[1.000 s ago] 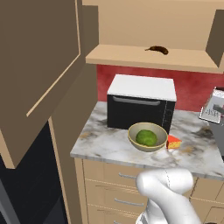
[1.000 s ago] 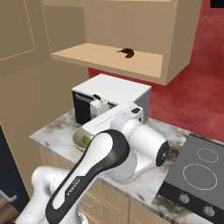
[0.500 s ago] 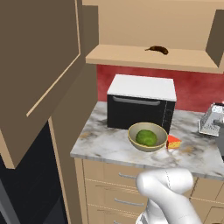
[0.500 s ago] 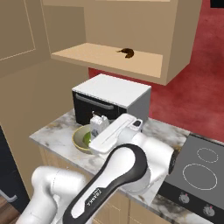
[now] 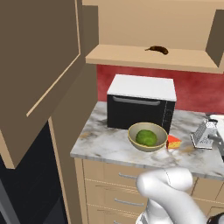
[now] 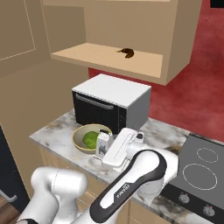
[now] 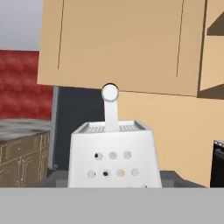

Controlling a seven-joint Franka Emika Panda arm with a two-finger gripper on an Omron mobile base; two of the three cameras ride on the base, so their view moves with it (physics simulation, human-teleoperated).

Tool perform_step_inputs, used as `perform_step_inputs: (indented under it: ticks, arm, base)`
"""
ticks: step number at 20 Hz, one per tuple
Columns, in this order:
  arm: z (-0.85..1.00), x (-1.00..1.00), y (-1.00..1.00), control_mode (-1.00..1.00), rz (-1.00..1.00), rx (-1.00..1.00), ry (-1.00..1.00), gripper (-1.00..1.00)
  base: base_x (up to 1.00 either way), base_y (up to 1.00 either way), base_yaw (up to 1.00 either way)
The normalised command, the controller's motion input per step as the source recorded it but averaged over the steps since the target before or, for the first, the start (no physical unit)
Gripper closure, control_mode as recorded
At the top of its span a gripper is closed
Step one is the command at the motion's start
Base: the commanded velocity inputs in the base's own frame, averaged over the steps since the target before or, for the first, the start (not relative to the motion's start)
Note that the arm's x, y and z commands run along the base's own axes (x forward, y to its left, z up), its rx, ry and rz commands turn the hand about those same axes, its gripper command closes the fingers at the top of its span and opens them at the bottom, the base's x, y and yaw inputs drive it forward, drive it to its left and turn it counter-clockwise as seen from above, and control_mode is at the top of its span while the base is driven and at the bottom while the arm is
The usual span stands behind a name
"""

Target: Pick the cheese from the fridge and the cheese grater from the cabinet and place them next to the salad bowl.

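The cheese grater [image 5: 204, 134] is held upright above the marble table [image 5: 105, 146], to the right of the cheese [image 5: 173, 141], near the table's right end in the left base view. The cheese, a small orange wedge with a red side, lies just beside the salad bowl [image 5: 147, 136] on its right; whether it touches the rim cannot be told. The bowl holds a green lettuce ball [image 5: 146, 137] and sits in front of the black microwave [image 5: 141, 107] with the white top.

In the right base view the grater [image 6: 103, 143] sits at the end of the white hand, close to the bowl [image 6: 89, 138] on the table [image 6: 52, 138]. The fingers appear to be grasping the grater by its sides (they are hidden behind its body). The arm [image 6: 135, 179] curves up from the lower left and bends down toward the table beside the dark cooktop [image 6: 201, 168].

From the hand view the grater [image 7: 113, 157] stands close in front, its perforated face toward the camera and its rounded top handle upright above it.

Above the microwave the cabinet [image 5: 183, 26] stands open, its door [image 5: 37, 70] swung out to the left. A small dark brown item [image 5: 157, 50] lies on its shelf [image 5: 148, 57].
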Motion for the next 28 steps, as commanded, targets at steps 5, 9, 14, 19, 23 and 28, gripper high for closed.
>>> perform_step_inputs:
  ticks: [5, 9, 14, 19, 23, 28]
  arm:
    - [-0.76, 0.28, -0.19, -1.00, 0.14, 0.00, 0.00, 1.00]
    - [-0.61, 0.32, -0.22, -1.00, 0.00, 0.00, 0.00, 1.00]
    - [-0.52, 0.36, -0.09, -1.00, 0.00, 0.00, 0.00, 1.00]
    - [-0.41, 0.32, -0.02, -1.00, 0.00, 0.00, 0.00, 1.00]
    - [-0.43, 0.30, 0.00, -1.00, 0.00, -0.01, 0.00, 1.00]
    - [-0.38, 0.32, 0.00, -1.00, 0.00, -0.02, -0.02, 1.00]
  base:
    - [0.00, 0.00, 0.00]
    - [0.00, 0.00, 0.00]
    - [0.00, 0.00, 0.00]
    - [0.00, 0.00, 0.00]
    - [0.00, 0.00, 0.00]
    - [0.00, 0.00, 0.00]
